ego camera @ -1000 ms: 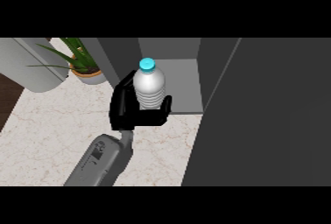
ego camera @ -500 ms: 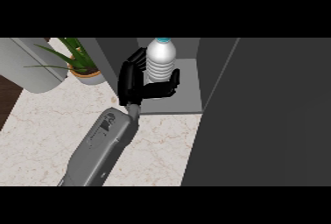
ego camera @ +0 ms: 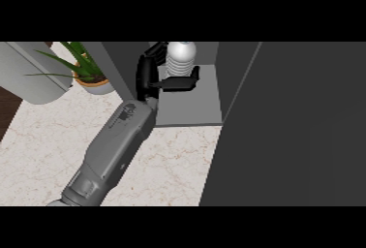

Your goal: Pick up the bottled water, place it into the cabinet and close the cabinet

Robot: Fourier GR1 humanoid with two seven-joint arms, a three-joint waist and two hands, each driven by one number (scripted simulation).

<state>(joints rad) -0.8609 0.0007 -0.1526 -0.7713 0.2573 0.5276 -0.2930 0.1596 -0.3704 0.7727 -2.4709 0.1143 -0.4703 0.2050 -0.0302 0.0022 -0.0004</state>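
In the head view, the left hand [ego camera: 148,76] is curled round the bottled water [ego camera: 180,58], fingers on the bottle's left side and thumb across its front, so the bottle is held, not released. A second ago the bottle hung in front of the cabinet [ego camera: 190,107], over the edge of the counter [ego camera: 172,164], with its blue cap in plain sight. Since then the grey forearm [ego camera: 114,145] has stretched forward, and the bottle now stands upright inside the open compartment, near the back left corner above the grey shelf floor. Its cap is lost at the top of the view. Whether its base already rests on the shelf cannot be told, since the thumb covers that part. The cabinet door [ego camera: 300,126] stands wide open at the right, and the potted plant [ego camera: 87,72] sits just left of the cabinet. Judging by this, the carry is nearly over; setting down, letting go and shutting the door are not yet done. The right hand does not show.
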